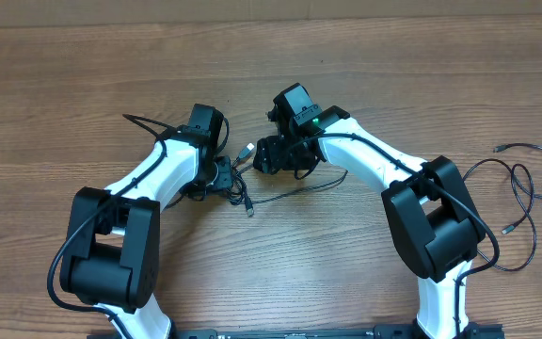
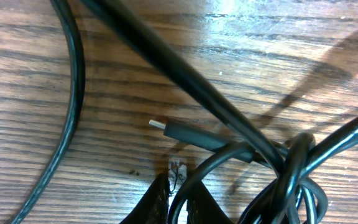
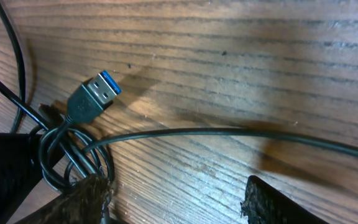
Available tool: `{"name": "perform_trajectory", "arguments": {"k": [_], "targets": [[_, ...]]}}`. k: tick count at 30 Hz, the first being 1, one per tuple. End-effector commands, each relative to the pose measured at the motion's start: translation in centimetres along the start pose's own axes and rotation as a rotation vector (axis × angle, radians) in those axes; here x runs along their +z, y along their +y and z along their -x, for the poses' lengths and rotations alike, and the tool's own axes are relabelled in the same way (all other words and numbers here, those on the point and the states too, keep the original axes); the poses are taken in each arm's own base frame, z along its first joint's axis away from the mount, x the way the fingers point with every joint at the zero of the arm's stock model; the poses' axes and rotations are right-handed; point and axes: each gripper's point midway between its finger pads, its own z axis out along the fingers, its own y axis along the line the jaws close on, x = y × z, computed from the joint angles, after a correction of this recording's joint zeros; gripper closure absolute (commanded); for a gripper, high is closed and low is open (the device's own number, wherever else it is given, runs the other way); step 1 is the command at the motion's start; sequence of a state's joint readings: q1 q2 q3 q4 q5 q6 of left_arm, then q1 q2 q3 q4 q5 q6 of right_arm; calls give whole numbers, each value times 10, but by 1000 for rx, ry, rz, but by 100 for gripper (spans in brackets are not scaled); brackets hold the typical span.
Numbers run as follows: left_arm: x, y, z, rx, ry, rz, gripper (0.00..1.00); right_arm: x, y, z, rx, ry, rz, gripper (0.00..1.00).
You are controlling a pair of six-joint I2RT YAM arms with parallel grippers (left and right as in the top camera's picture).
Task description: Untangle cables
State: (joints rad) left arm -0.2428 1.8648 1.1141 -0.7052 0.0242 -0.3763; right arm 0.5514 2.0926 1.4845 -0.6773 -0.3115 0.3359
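Several thin black cables (image 1: 243, 188) lie knotted in the narrow gap between my two grippers, on the wooden table (image 1: 365, 56). In my left wrist view their loops (image 2: 291, 168) bunch just ahead and to the right of my fingertips. A slim plug (image 2: 180, 132) lies flat straight ahead of them, its metal tip pointing left, and another black strand crosses over its cord on a slant. My left gripper (image 2: 178, 204) is pressed nearly together, pinching one strand of the cables that runs up between its fingers (image 2: 149, 205).

In my right wrist view the bundle coils at the left, touching my left-hand finger (image 3: 82, 199). A USB plug (image 3: 95, 96) with a blue insert sticks out of the coil ahead of that finger. One strand leaves the coil and crosses the table just ahead of the gap between my fingers, then runs out to the right. My right gripper (image 3: 179, 202) is spread wide and holds nothing.

From above, a third plug (image 1: 249, 211) lies on the table nearer my base than either gripper. Well off to the outer side of my right arm (image 1: 436, 221), a loose cable (image 1: 525, 193) lies in open curves, apart from the knot.
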Motion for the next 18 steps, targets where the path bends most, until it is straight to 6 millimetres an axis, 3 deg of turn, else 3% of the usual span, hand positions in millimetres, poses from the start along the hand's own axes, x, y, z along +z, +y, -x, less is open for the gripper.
{"name": "perform_trajectory", "arguments": {"k": [1,4,7,10,18], "targets": [[11,14,-14,-9,32,59,86,2,-1,1,1,-8,-12,45],[12,12,-11,46,23,51,83,2,0,1,0,-6,-8,62],[9,6,-8,134,25,12,92,2,0,1,0,-5,-8,79],[-1,9,-3,124,42,15,90,2,-1,0,1,-2,-10,95],[-40,2,10,127,82,-20,75,2,-1,0,2,-2,-10,96]]}}
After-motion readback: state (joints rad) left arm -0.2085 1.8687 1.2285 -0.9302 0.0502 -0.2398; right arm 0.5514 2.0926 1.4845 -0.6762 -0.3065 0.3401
